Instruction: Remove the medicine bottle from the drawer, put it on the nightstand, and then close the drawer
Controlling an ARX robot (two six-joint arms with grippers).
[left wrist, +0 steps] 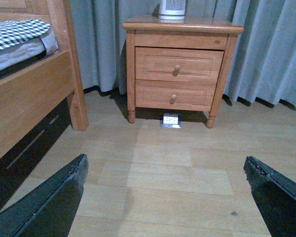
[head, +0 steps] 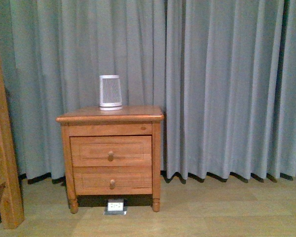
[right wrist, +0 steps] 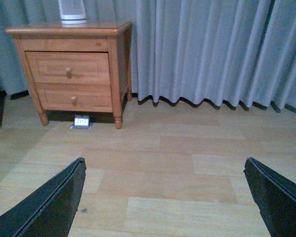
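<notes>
The honey-brown nightstand [head: 110,117] stands against the grey curtain, also seen in the left wrist view [left wrist: 182,24] and right wrist view [right wrist: 69,30]. Its upper drawer [head: 111,150] [left wrist: 178,64] [right wrist: 68,67] is pushed in, round knob showing. The medicine bottle is hidden from every view. My left gripper [left wrist: 165,168] is open over bare floor, well short of the nightstand. My right gripper [right wrist: 165,168] is open too, over floor to the right of it. Neither arm shows in the front view.
A white tapered device with dark slats [head: 110,92] stands on the nightstand top. The lower drawer [head: 112,180] is shut. A white floor socket [head: 115,205] lies under the cabinet. A wooden bed frame [left wrist: 34,94] with checked bedding stands left. Wood floor [right wrist: 177,163] spreads in front.
</notes>
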